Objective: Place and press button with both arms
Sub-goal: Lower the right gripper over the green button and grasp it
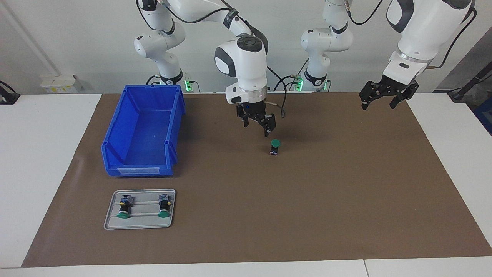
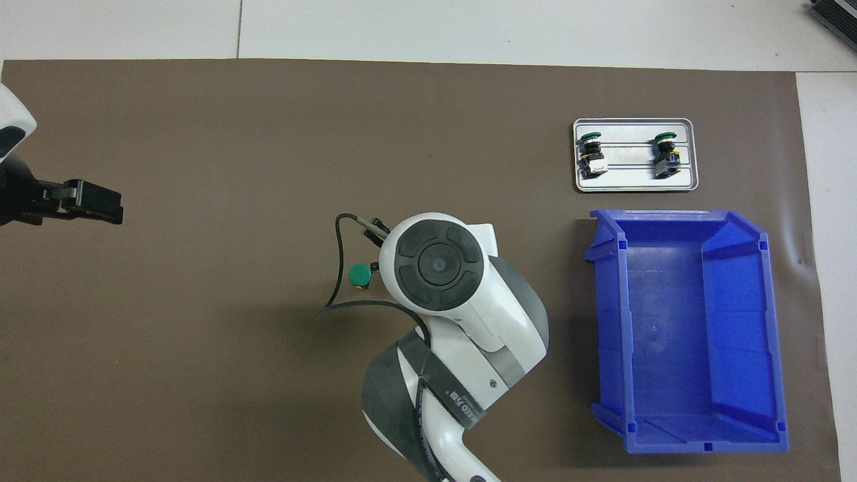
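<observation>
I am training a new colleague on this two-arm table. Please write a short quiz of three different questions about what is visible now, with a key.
1. True or false: the blue bin holds a push-button.
2. How many green push-buttons lie on the grey tray?
3. Which tool hangs just above the lone green push-button standing on the brown mat? A) the right tool B) the left tool

Key
1. False: the bin is empty.
2. Two.
3. A. The right tool is open and not touching the button; the left tool waits open over the mat's edge at the left arm's end.
</observation>
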Available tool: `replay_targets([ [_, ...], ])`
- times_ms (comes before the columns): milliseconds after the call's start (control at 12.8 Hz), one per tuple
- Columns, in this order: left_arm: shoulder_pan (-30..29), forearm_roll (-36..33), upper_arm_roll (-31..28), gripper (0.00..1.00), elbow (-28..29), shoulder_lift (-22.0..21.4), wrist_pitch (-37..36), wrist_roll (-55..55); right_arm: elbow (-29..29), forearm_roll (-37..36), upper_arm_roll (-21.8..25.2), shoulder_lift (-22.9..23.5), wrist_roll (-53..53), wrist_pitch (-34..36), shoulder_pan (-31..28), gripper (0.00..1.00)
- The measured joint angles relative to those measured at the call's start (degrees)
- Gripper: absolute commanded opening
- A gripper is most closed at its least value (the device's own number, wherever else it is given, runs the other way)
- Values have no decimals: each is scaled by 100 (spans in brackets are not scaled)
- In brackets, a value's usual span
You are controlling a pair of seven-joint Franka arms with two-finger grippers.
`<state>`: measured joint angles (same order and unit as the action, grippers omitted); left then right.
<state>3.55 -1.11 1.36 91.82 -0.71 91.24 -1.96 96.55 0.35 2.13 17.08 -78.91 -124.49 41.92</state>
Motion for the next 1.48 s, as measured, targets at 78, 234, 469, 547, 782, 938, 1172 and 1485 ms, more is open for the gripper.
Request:
replay_targets([
  [78,0,0,0,100,0,0,0,0,-1,1,0,81,-73,-186,53,100],
  [234,0,0,0,100,0,0,0,0,-1,4,-1,146,-89,-340,77,100],
  [469,0,0,1,100,0,0,0,0,24,6,-2,177,-89,-369,235,100],
  [547,0,0,1,100,0,0,0,0,31,6,-2,177,-90,-369,301,100],
  [782,0,0,1,100,0,0,0,0,64,6,5,178,-90,-370,349,100],
  [938,0,0,1,100,0,0,0,0,123,6,7,223,-90,-479,352,100],
  [1172,0,0,1,100,0,0,0,0,156,3,17,623,-27,-1069,342,100],
  [1485,0,0,1,100,0,0,0,0,125,3,68,753,435,-1162,110,100],
])
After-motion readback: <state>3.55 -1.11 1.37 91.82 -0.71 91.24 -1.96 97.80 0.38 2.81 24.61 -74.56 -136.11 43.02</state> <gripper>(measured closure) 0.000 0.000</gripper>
